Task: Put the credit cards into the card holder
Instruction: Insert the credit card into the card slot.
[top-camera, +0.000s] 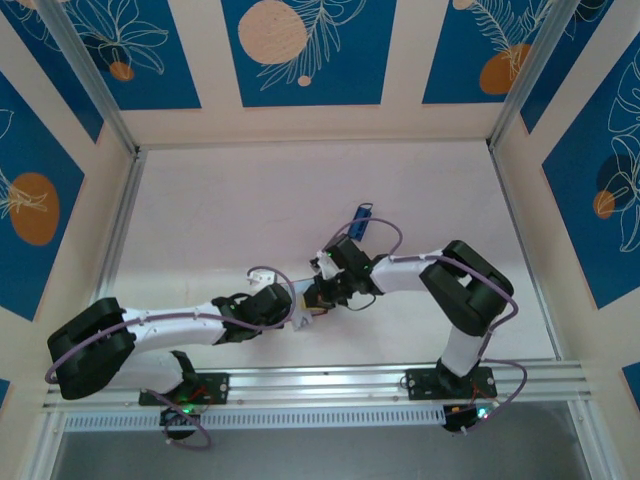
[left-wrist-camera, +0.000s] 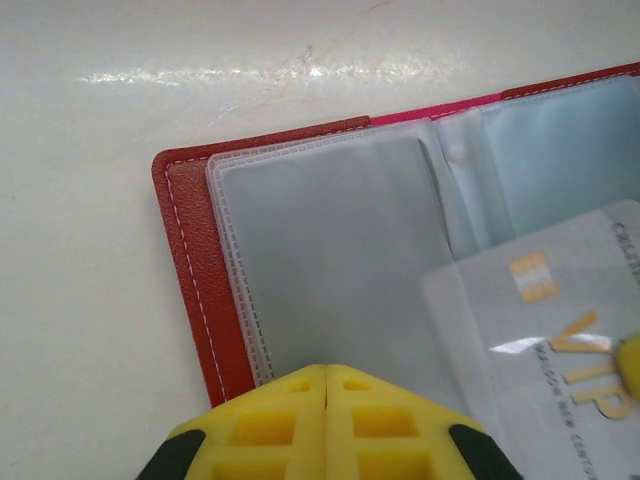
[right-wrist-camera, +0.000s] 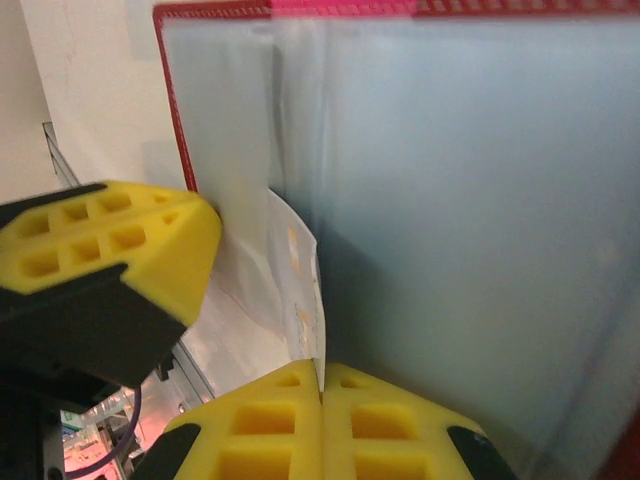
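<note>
Right gripper (right-wrist-camera: 321, 392) jaws pinch a credit card (right-wrist-camera: 300, 292) over the card holder (right-wrist-camera: 215, 10).

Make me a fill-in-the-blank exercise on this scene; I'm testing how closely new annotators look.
The open card holder has a ___ cover.
The pale credit card bears the gold word ___.
The right gripper is ___ on that card's edge.
A second card, apart on the table, is ___ in colour.
Missing words: red; VIP; shut; blue.
</note>
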